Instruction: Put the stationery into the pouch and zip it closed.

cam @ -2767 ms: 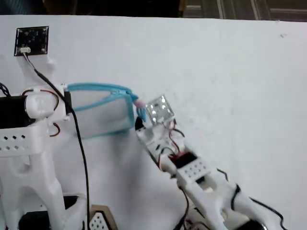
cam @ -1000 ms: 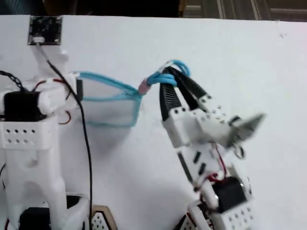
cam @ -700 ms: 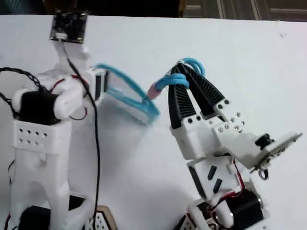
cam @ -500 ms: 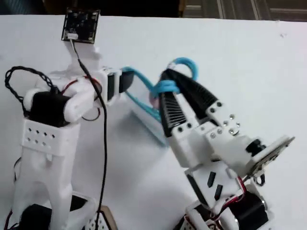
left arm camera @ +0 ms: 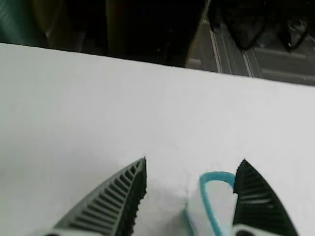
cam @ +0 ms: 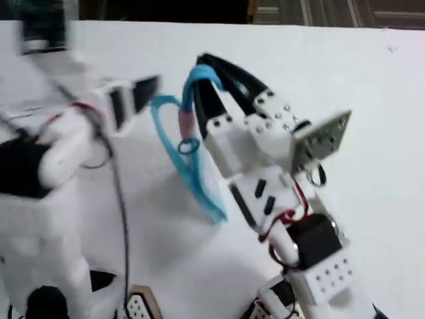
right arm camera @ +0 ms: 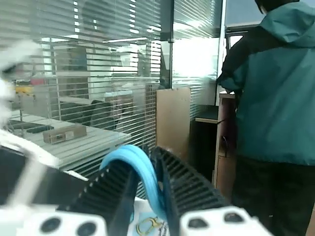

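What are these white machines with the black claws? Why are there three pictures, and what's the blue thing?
These are two small robot arms sitting side by side at a white table. Each arm ends in a hand with two black ridged fingers, a bit like a claw.

One picture comes from a camera looking down over the table. The other two come from little cameras fixed on each arm's wrist, so you look out along that hand's fingers.

The blue thing is a pouch with blue edges. The right hand is shut on the blue loop at one end of the pouch and holds that end up. The left hand is open, with a corner of the pouch between its fingers, close to one of them.
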